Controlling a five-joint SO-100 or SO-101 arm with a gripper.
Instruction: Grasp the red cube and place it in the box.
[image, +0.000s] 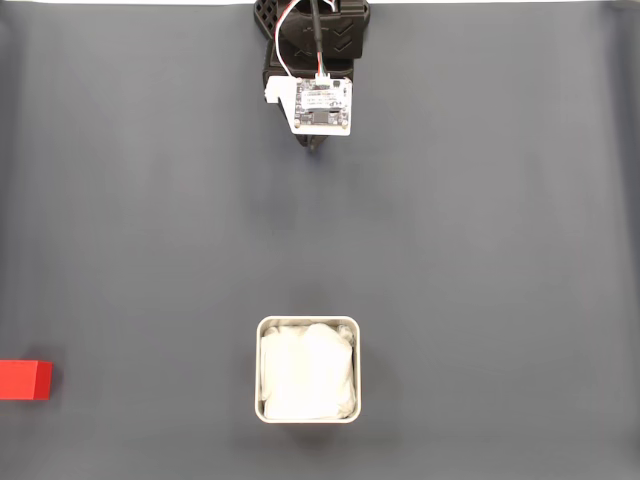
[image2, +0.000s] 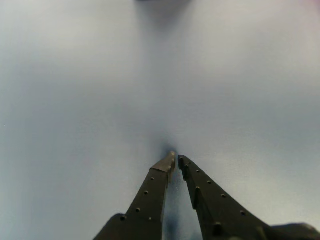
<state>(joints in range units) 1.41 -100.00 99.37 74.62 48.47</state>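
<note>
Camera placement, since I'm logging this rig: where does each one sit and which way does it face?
Fixed view: above, looking straight down on the grey mat, red cube, box; arm at top edge.
Wrist view: rides the arm, looking along the shut pincer at bare mat.
Shared: the mat and the pincer.

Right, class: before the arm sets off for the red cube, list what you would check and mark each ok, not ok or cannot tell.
1. Red cube located: ok, at the left edge of the fixed view, partly cut off.
2. Box free to receive: ok, holds just its white lining.
3. Gripper carrying nothing: ok, in the wrist view nothing sits between the jaws.
4. Jaws wide enough for the cube: not ok, tips nearly meet.
5. Path over the grey mat to the cube: ok, nothing lies between.
6. Cube within reach: cannot tell.
</note>
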